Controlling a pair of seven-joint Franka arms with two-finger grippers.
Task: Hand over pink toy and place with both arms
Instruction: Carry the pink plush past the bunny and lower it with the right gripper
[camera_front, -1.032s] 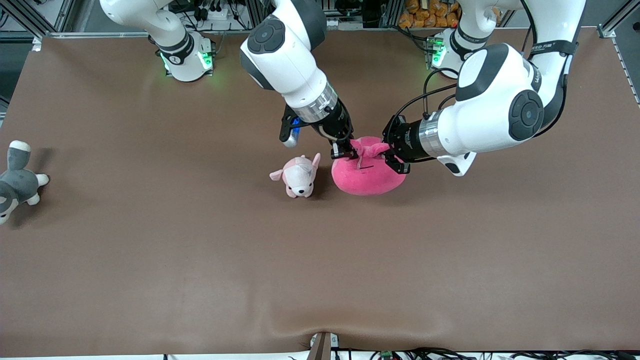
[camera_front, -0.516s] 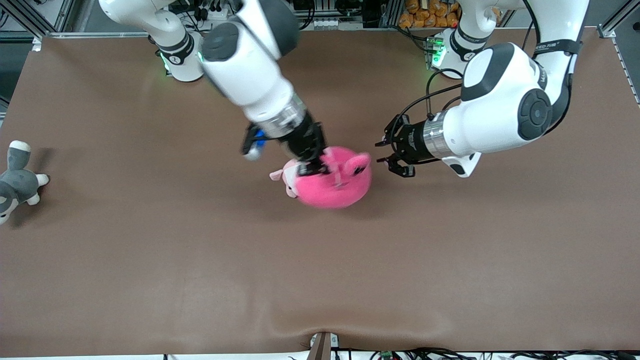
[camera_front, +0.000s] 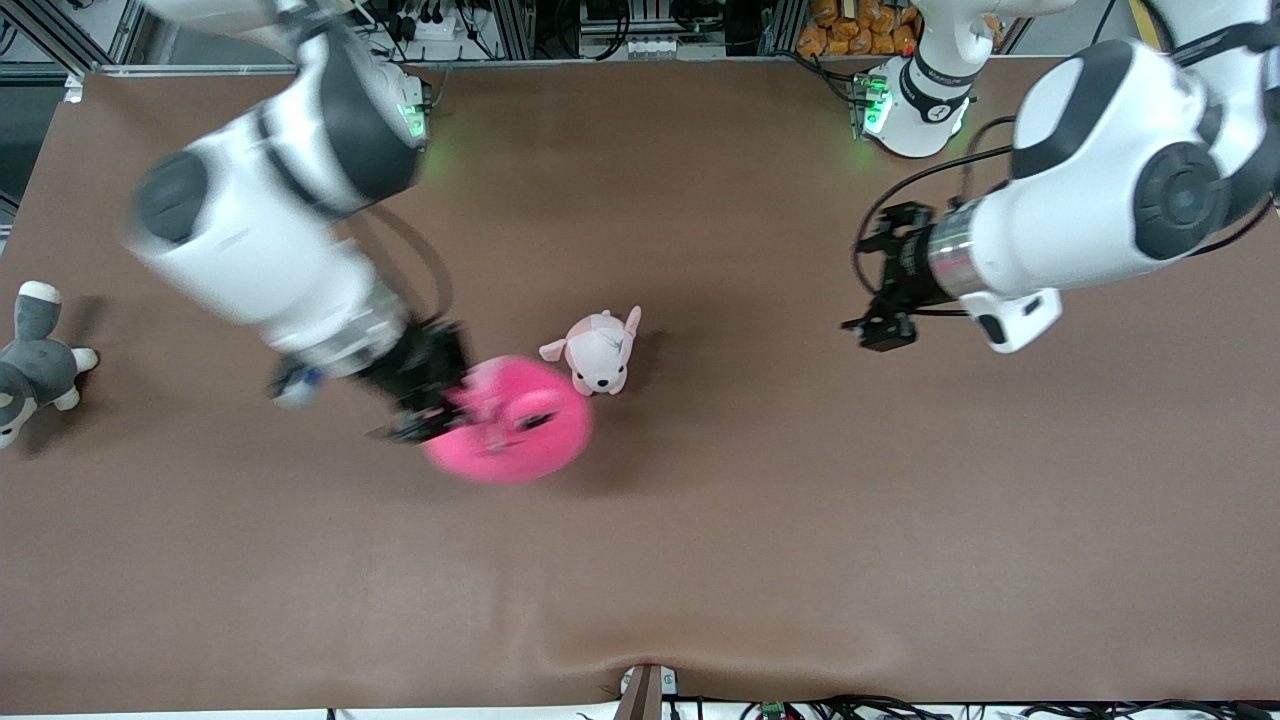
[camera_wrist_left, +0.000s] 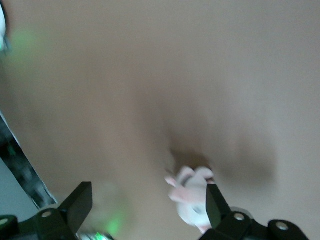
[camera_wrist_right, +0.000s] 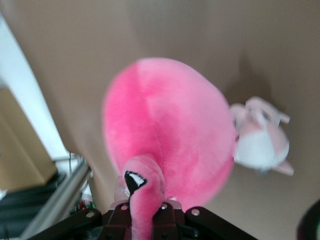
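The pink toy (camera_front: 515, 425), a round hot-pink plush, hangs from my right gripper (camera_front: 432, 398), which is shut on one of its floppy ears. In the right wrist view the ear (camera_wrist_right: 144, 187) runs up between the fingers and the toy's body (camera_wrist_right: 170, 125) hangs below over the brown table. The toy is well above the table, beside the small puppy plush and toward the right arm's end. My left gripper (camera_front: 880, 328) is open and empty over the table toward the left arm's end. Its fingers (camera_wrist_left: 79, 201) stand wide apart with nothing between them.
A small pale pink-and-white puppy plush (camera_front: 598, 352) sits near the table's middle, also seen as the puppy plush (camera_wrist_right: 261, 138) and puppy plush (camera_wrist_left: 190, 199) in the wrist views. A grey-and-white plush (camera_front: 30, 365) lies at the right arm's end of the brown table (camera_front: 800, 520).
My left gripper opened, let go of the pink toy's ear and drew back toward its own end. The right arm carried the toy past the puppy plush toward the right arm's end.
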